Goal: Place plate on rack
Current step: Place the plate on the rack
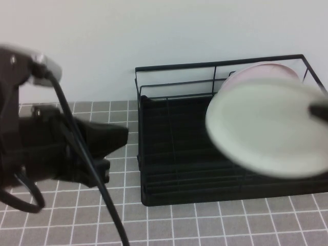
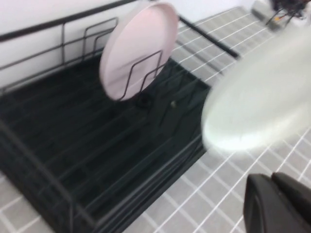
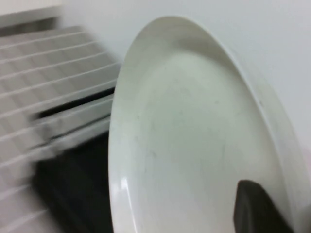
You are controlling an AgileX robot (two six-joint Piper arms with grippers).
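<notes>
The white plate (image 1: pixel 266 128) hangs tilted in the air over the right half of the black wire rack (image 1: pixel 174 154), blurred. My right gripper (image 1: pixel 320 110) is shut on the plate's right rim. In the right wrist view one dark finger (image 3: pixel 255 208) lies on the plate's inner face (image 3: pixel 194 145); the other finger is hidden behind the plate. My left gripper (image 1: pixel 120 136) is shut and empty, high over the tiles left of the rack. Its fingers (image 2: pixel 277 204) show in the left wrist view, with the white plate (image 2: pixel 262 107) beyond them.
A pale pink plate (image 1: pixel 261 69) stands upright in the dividers at the rack's back right, behind the white plate; it also shows in the left wrist view (image 2: pixel 138 48). The rack's left half (image 2: pixel 73 145) holds nothing. A white wall stands behind.
</notes>
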